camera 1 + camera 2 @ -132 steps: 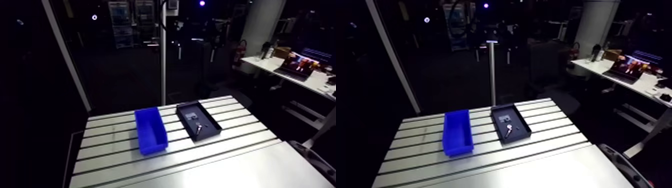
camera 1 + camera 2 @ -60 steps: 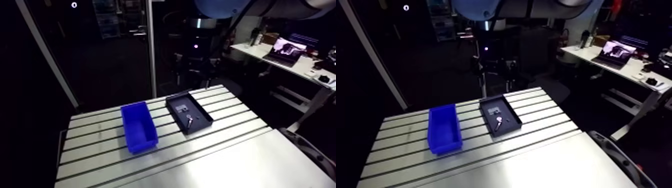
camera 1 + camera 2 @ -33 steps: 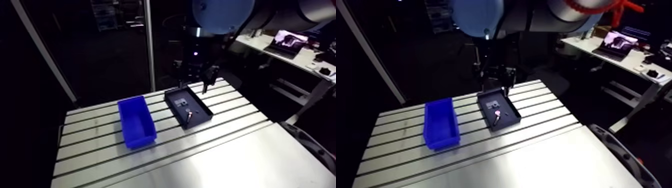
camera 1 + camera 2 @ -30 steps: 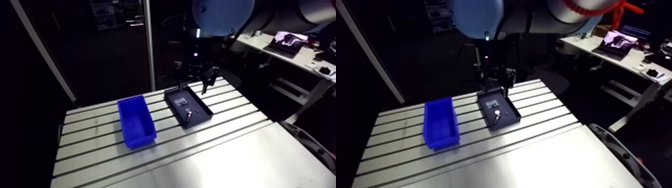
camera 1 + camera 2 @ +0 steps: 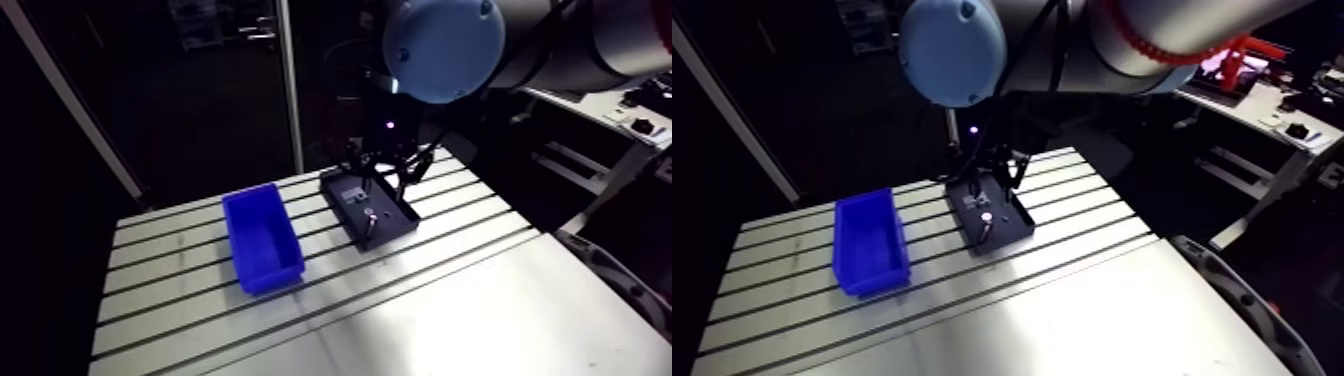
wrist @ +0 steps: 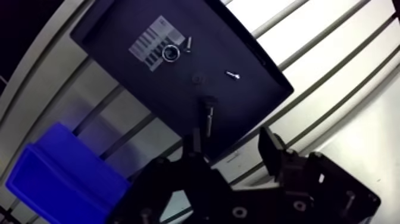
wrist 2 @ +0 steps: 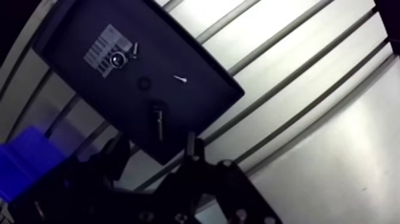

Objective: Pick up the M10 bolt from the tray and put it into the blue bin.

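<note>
There was one black tray (image 6: 178, 101), with one blue bin (image 6: 59, 173) just beside it. Inside the tray lay five loose parts: one long bolt (image 6: 208, 116), one thin screw (image 6: 233, 74), one short stud (image 6: 188, 43), one metal ring (image 6: 171, 53) and one dark round piece (image 6: 196, 77). One barcode label (image 6: 152, 43) lay under the ring.

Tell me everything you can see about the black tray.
The black tray is shallow and rectangular with a low rim, matte, plastic by the look. It lies flat on the slotted table, apart from the blue bin. Inside lie a barcode label, a ring, two small screws and the bolt.
</note>
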